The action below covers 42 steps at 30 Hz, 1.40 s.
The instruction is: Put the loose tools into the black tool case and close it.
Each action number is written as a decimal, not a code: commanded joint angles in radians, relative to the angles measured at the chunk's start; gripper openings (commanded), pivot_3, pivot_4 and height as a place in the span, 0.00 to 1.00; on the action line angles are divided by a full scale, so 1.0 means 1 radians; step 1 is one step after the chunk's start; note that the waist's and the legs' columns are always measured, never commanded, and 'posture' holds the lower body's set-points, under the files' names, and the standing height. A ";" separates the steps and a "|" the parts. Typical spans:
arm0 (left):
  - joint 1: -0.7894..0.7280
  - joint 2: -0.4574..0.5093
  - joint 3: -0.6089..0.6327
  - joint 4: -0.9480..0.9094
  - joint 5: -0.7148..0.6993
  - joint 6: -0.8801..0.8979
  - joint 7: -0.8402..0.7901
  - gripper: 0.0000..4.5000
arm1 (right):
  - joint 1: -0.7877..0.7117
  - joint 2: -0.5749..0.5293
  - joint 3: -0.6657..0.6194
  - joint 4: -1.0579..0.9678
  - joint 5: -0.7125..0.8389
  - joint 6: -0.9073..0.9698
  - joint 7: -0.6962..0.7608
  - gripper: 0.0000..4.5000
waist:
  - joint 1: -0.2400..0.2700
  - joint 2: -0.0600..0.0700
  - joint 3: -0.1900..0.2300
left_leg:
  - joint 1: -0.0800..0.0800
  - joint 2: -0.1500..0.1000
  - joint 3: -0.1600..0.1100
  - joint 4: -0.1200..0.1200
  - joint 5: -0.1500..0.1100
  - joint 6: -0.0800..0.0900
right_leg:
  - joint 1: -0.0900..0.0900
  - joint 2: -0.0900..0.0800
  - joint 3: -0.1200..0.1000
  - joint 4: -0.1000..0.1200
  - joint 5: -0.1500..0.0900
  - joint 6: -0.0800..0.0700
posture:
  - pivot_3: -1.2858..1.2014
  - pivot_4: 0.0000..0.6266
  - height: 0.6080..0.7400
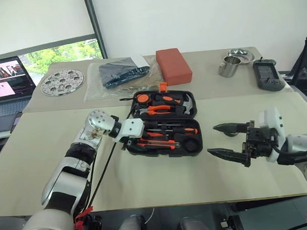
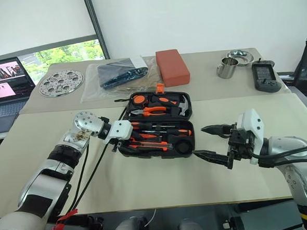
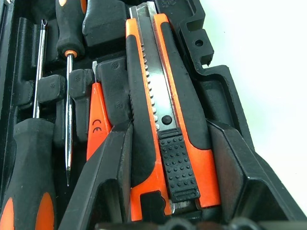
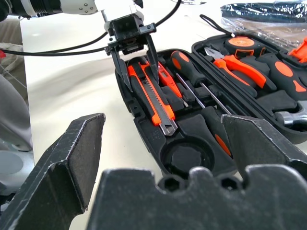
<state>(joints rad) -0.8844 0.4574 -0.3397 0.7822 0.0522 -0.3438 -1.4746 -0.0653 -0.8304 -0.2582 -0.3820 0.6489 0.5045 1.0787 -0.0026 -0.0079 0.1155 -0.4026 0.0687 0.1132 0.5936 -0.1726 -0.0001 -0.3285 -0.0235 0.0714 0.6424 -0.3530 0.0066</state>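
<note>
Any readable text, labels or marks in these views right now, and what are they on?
"CE": a mark in black on the slim all-orange tester screwdriver, lying in the black tool case beside the utility knife.
Laptop: its screen shows pictures and lines, too small to read.
Dark handheld device: any markings too small to read.
Nothing else readable.

Black tool case lies open (left gripper inside)

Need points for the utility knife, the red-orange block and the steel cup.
utility knife [image 3: 165,120], left wrist view, on its metal blade track in the case.
red-orange block [image 1: 173,65], left eye view, on its top face.
steel cup [image 1: 228,67], left eye view, on its side wall.
</note>
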 commanded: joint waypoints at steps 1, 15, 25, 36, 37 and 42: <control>0.000 -0.003 -0.017 0.003 0.025 0.003 0.003 0.40 | 0.002 -0.017 -0.022 -0.030 0.002 -0.012 -0.005 1.00 | 0.000 0.000 0.000 | 0.000 0.000 0.000 0.000 0.000 0.000 | 0.000 0.000 0.000 0.000 0.000 0.000 | 0.52 0.24 1.00; -0.009 -0.007 -0.008 -0.006 0.020 0.062 0.004 0.65 | 0.003 -0.011 -0.018 -0.031 -0.006 -0.023 -0.018 1.00 | 0.001 0.000 0.000 | 0.003 0.000 0.000 0.000 0.000 0.000 | 0.003 0.000 0.000 -0.001 0.000 0.000 | 0.52 0.24 1.00; -0.082 0.014 0.083 -0.151 -0.126 0.223 -0.074 0.98 | -0.001 -0.011 -0.016 -0.016 -0.016 -0.035 -0.012 1.00 | -0.010 0.000 0.000 | 0.000 0.000 -0.001 0.000 0.000 0.000 | 0.002 0.000 0.000 -0.001 0.000 0.000 | 0.52 0.24 1.00; -0.071 0.032 0.078 -0.201 -0.148 0.284 -0.082 0.81 | -0.014 -0.002 -0.001 -0.003 -0.027 -0.048 -0.010 1.00 | -0.009 0.001 0.000 | 0.002 0.000 -0.001 0.001 0.000 0.000 | 0.003 0.001 0.000 -0.001 0.000 0.000 | 0.52 0.24 1.00; -0.063 0.027 0.069 -0.197 -0.141 0.272 -0.084 0.72 | -0.015 0.000 0.001 -0.003 -0.028 -0.049 -0.011 1.00 | -0.009 0.001 0.000 | 0.002 0.000 -0.001 0.001 0.000 0.000 | 0.003 0.001 0.000 -0.001 0.000 0.000 | 0.52 0.24 1.00; -0.024 -0.005 0.000 -0.131 -0.071 0.139 -0.081 0.29 | -0.017 0.008 0.007 -0.003 -0.035 -0.053 -0.016 1.00 | -0.008 0.001 0.000 | 0.001 0.000 -0.001 0.001 0.000 0.000 | 0.003 0.000 0.000 -0.001 0.000 0.000 | 0.52 0.24 1.00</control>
<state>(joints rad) -0.8989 0.4589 -0.3378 0.6379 -0.0319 -0.1590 -1.5613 -0.0679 -0.8240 -0.2420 -0.3716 0.6109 0.4810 1.0657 -0.0102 -0.0072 0.1151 -0.4013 0.0685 0.1124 0.5946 -0.1728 0.0001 -0.3251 -0.0231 0.0718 0.6414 -0.3532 0.0069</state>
